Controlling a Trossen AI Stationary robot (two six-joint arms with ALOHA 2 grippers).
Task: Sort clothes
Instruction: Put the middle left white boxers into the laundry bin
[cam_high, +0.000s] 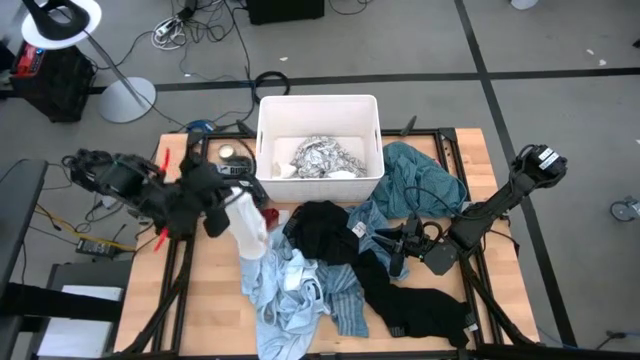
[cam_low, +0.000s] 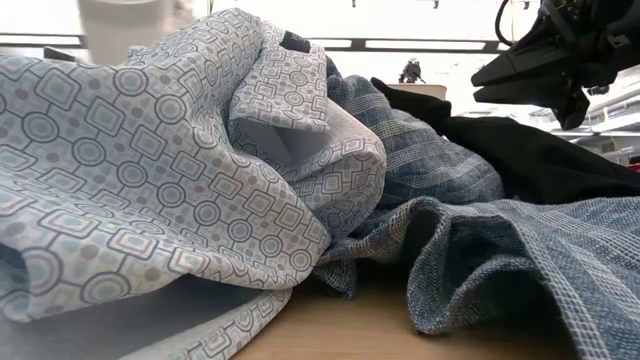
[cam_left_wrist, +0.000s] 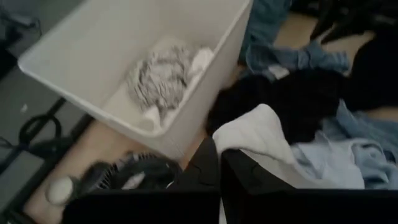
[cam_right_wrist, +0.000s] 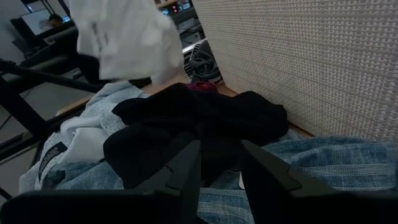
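Straight ahead of the right gripper (cam_high: 397, 250) the black garment (cam_high: 322, 232) blocks the way, and the white bin (cam_high: 370, 180) wall stands near beyond it. Behind this gripper the bare table (cam_high: 495, 275) is free. The left gripper (cam_high: 232, 197) has the same bin just beside its white garment (cam_high: 247, 225).

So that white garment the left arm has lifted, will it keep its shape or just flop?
Probably flop: the white garment already hangs limp and folded from the left hand. It looks light, dangling freely above the clothes pile. Its loose tail could well drag on the white bin rim.
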